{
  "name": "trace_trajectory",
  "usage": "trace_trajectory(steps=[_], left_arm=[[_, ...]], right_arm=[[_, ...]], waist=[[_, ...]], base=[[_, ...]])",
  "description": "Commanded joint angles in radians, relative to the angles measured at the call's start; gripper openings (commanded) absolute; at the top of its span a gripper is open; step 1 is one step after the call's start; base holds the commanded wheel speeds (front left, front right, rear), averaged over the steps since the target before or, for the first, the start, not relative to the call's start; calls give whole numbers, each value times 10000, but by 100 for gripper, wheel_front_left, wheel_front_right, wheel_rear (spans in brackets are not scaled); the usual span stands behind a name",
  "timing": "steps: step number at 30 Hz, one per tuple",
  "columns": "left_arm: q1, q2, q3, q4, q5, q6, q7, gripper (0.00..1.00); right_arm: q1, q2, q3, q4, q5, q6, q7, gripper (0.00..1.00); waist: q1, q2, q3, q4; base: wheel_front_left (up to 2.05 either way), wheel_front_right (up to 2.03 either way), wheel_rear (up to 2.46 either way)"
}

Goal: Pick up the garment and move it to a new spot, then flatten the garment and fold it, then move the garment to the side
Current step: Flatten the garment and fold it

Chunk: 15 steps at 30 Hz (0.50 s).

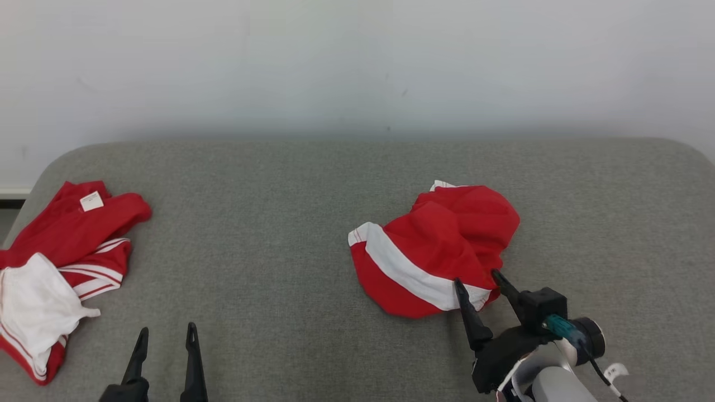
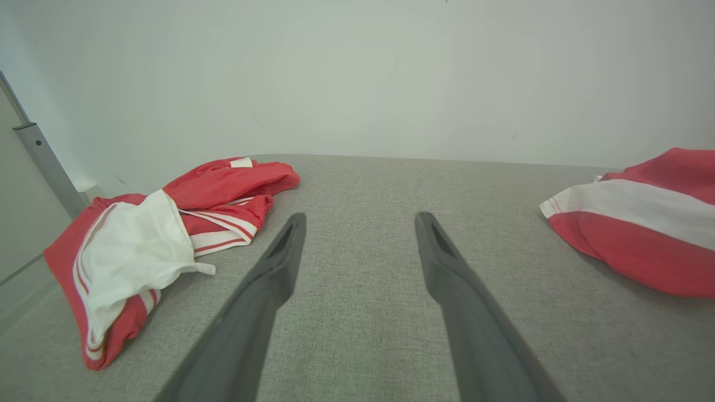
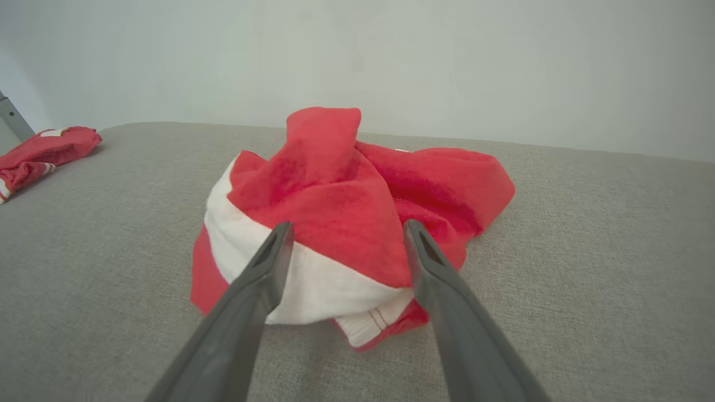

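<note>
The crumpled red garment with a broad white band (image 1: 441, 245) lies in a heap on the grey woven fabric surface (image 1: 279, 184). I give all places below from this heap.

Your right gripper (image 1: 477, 278) stands at the near edge of the heap. Its two long dark fingers are spread fully apart, one on each side of the white hem, and it holds nothing. I judge that the step in hand is the first pick.

To do it well, lower the fingers so that they take a thick fold of the hem, not only the top layer, and close before you lift. A thin pinch may slip out. Lift straight up, so that the cloth hangs free and does not drag.

Your left gripper (image 1: 167, 328) hangs well to the left of the heap, close to you, also wide open and empty. Further left of the heap lies a second pile of red and white clothes (image 1: 72, 240); keep away from it. The grey surface between this pile and the heap seems a good new spot. Behind the heap rises a plain pale wall (image 1: 357, 67).
</note>
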Motion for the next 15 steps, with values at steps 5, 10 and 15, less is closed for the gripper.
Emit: trace_trajectory(steps=[5,10,15], left_arm=[[-407,-66,-58,289,-51,-102,-148,100],[-623,-133,-136,489,-60,-160,-205,100],[-632,-162,-128,572,-81,-157,-235,100]], right_arm=[[-772,-192,406,1313,-149,31,198,100],[-1408,-174,750,2188,92,31,11,0],[-1498,-32,1397,1915,386,31,-435,0]], waist=[[0,0,325,378],[0,0,474,494],[0,0,414,371]], base=[[0,0,0],[0,0,0],[0,0,0]])
